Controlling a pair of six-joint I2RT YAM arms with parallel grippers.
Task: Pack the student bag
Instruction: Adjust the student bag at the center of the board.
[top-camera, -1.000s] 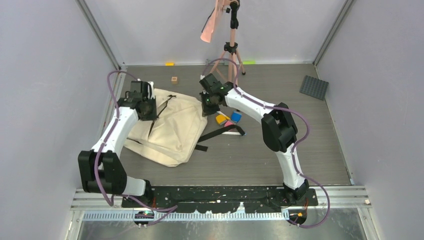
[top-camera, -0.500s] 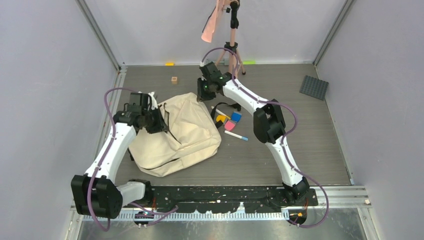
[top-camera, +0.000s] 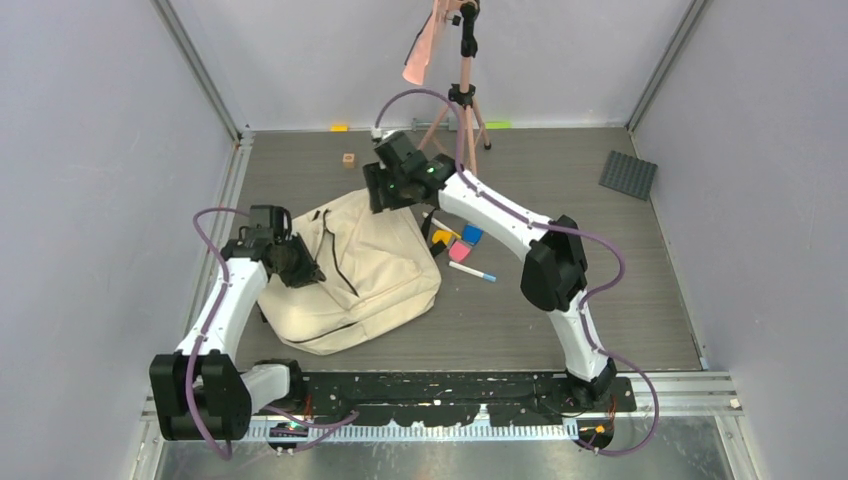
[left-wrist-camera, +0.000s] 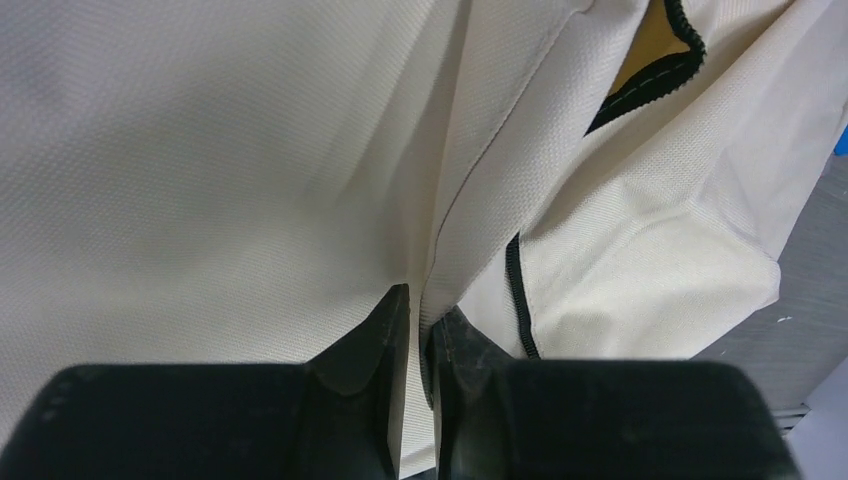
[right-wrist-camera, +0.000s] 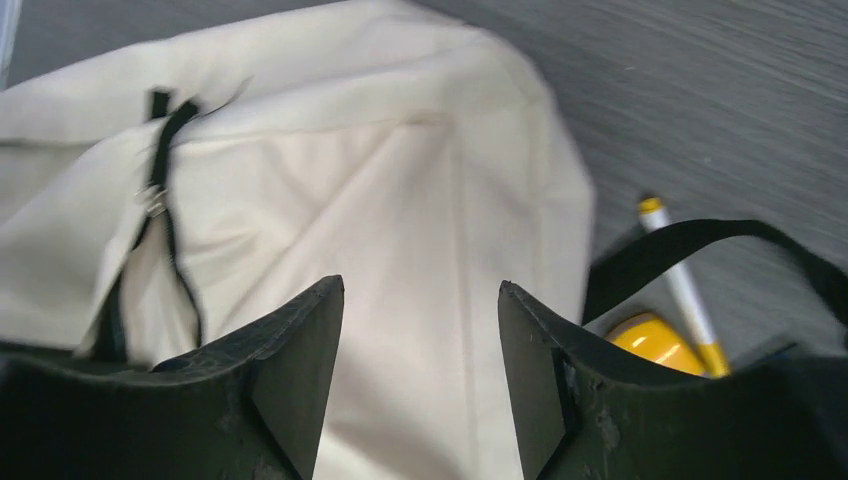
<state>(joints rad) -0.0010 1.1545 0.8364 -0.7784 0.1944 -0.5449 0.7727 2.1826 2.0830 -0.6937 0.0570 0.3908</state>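
Note:
The student bag (top-camera: 365, 275), a big beige canvas backpack with black zip, lies bunched up left of the table's middle. My left gripper (top-camera: 303, 272) is at its left side. In the left wrist view the jaws (left-wrist-camera: 420, 305) stand almost together, with a fold of the bag's fabric (left-wrist-camera: 200, 150) pinched between them beside the black zip (left-wrist-camera: 515, 290). My right gripper (top-camera: 381, 196) hovers over the bag's far edge. In the right wrist view it (right-wrist-camera: 420, 285) is open, with beige canvas (right-wrist-camera: 400, 200) below it and nothing between the fingers.
Right of the bag lie a black strap (right-wrist-camera: 700, 240), a yellow piece (top-camera: 443, 237), a pink piece (top-camera: 459, 250), a blue piece (top-camera: 472, 234) and a pen (top-camera: 472, 271). A small wooden cube (top-camera: 349, 159) and a tripod (top-camera: 461, 100) stand at the back, a grey plate (top-camera: 628, 174) at far right.
The bag stayed bunched up and shifted a little right. The right gripper opened, letting go, and moved left over the bag's far edge. The left gripper moved nearer with the fabric.

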